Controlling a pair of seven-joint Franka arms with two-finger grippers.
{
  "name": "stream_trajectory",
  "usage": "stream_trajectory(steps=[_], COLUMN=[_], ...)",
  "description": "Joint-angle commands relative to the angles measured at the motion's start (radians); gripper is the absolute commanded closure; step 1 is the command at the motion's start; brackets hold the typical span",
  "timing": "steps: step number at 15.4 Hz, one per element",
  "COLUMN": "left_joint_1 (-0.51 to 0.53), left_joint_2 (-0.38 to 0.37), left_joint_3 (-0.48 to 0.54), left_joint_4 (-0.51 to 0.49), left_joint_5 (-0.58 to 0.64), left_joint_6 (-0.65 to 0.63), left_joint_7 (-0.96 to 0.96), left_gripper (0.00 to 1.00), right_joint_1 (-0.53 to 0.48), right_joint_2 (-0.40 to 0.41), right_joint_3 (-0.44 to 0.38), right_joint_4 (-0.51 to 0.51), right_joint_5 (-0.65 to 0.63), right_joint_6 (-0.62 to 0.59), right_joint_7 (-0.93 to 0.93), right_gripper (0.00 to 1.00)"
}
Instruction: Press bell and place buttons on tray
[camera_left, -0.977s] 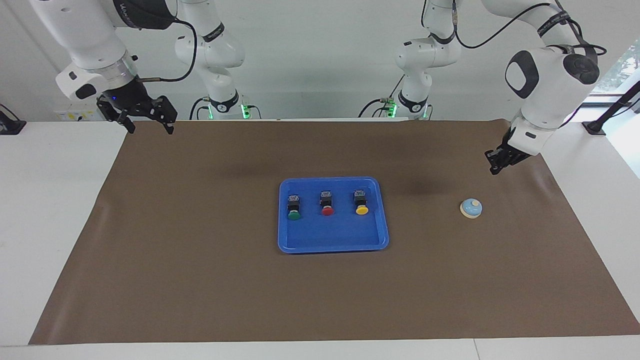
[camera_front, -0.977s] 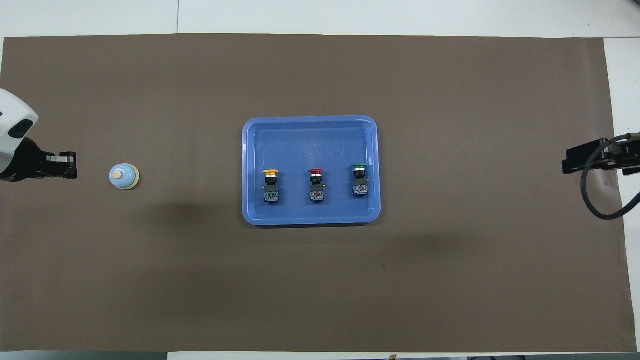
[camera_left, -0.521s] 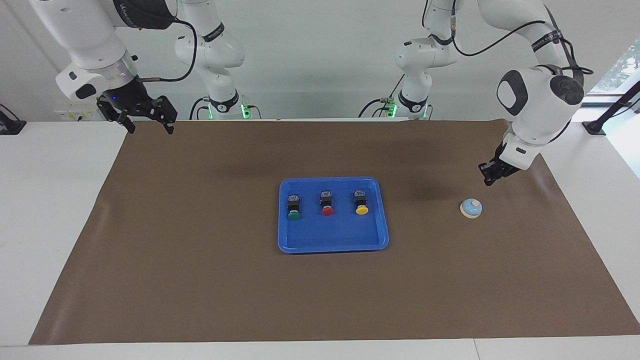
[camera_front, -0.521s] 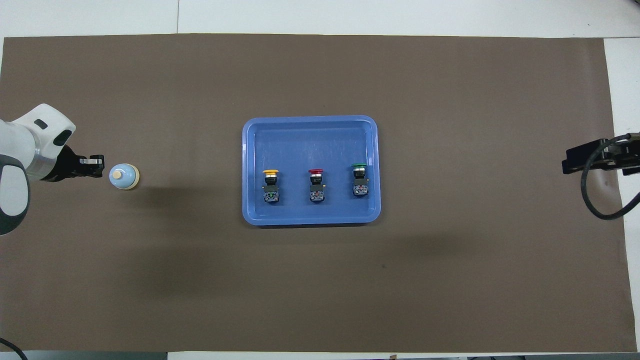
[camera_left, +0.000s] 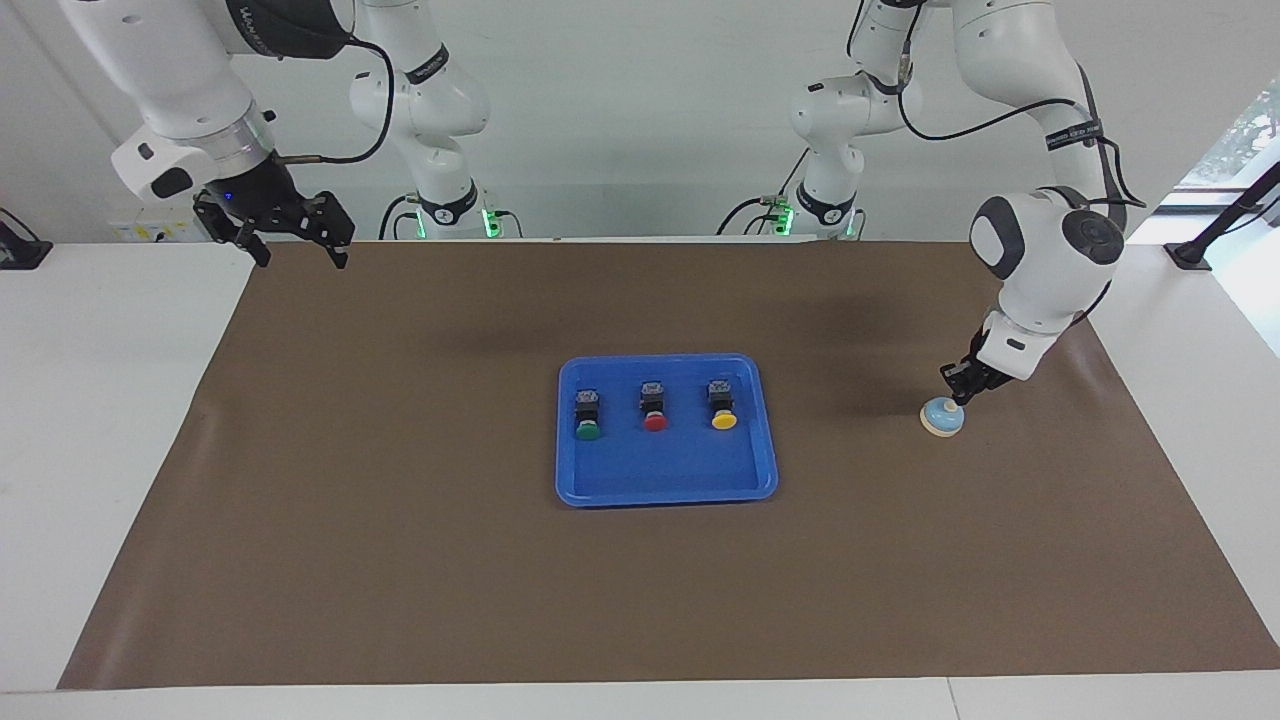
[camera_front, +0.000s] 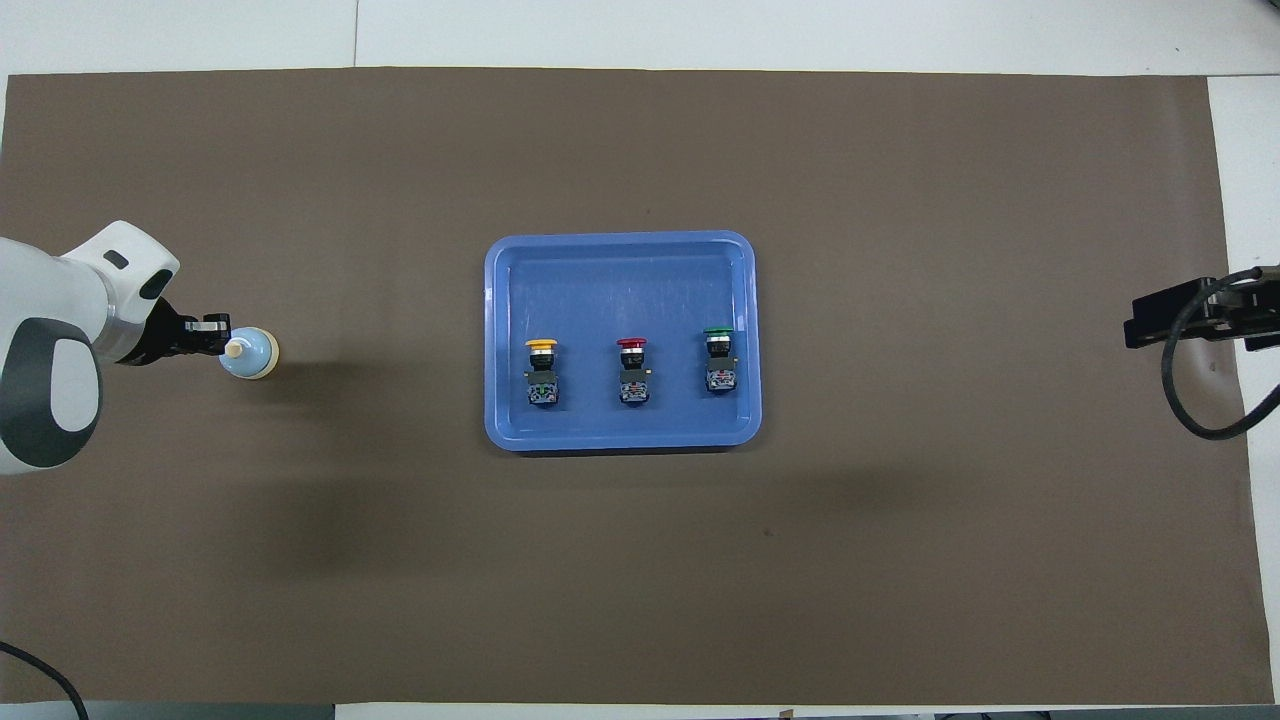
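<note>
The light blue bell (camera_left: 942, 417) (camera_front: 250, 353) with a cream base sits on the brown mat toward the left arm's end. My left gripper (camera_left: 952, 382) (camera_front: 218, 333) is shut, its tips just over the bell's knob; whether they touch it I cannot tell. In the blue tray (camera_left: 600, 488) (camera_front: 620, 270) at mid-table stand three buttons in a row: green (camera_left: 588, 415) (camera_front: 719, 360), red (camera_left: 654, 407) (camera_front: 633, 370), yellow (camera_left: 722, 404) (camera_front: 541, 371). My right gripper (camera_left: 295, 255) (camera_front: 1135, 330) waits open, raised over the mat's edge at the right arm's end.
A brown mat (camera_left: 400, 560) covers most of the white table (camera_left: 90, 420). A black cable (camera_front: 1195, 395) loops below the right gripper.
My left gripper has come down and moved over the mat to the bell's top. The right arm, the tray and the buttons have stayed as they were.
</note>
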Motion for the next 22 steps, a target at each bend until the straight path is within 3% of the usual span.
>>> stream_trajectory(steps=[1,3,6,8,17,19,21,22], left_joint_1=[0.002,0.005,-0.006,-0.003,-0.010,-0.019,-0.024,-0.024], left_joint_2=[0.009,0.011,0.078,0.089,0.026,-0.003,-0.029,-0.044], left_joint_3=[-0.004,-0.004,-0.004,-0.004,-0.009,-0.009,-0.010,-0.010], left_joint_4=[-0.026,-0.061,-0.071,-0.057,0.228,0.239,0.238,0.238], left_joint_5=[-0.002,-0.002,0.000,0.000,0.000,0.000,0.000,0.000], left_joint_6=[0.050,0.103,0.181,0.165,-0.321,-0.360,-0.368,-0.371], left_joint_7=[-0.001,0.000,0.000,0.006,-0.003,-0.006,-0.006,-0.008], left_gripper=[1.00,1.00,1.00,1.00,0.99,0.62,0.07,0.00], right_joint_1=[-0.016,-0.016,-0.016,-0.016,-0.016,-0.016,-0.016,-0.016], right_joint_2=[-0.025,-0.025,-0.025,-0.025,-0.025,-0.025,-0.025,-0.025], right_joint_3=[0.010,0.010,0.010,0.010,0.010,0.010,0.010,0.010], right_joint_4=[-0.025,-0.025,-0.025,-0.025,-0.025,-0.025,-0.025,-0.025], right_joint_5=[0.021,0.019,0.021,0.019,0.019,0.020,0.021,0.020], right_joint_6=[-0.004,-0.004,-0.004,-0.004,-0.004,-0.004,-0.004,-0.004], right_joint_7=[-0.007,-0.007,-0.007,-0.007,-0.007,-0.007,-0.007,-0.007], right_gripper=[0.00,0.00,0.00,0.00,0.00,0.00,0.00,0.00])
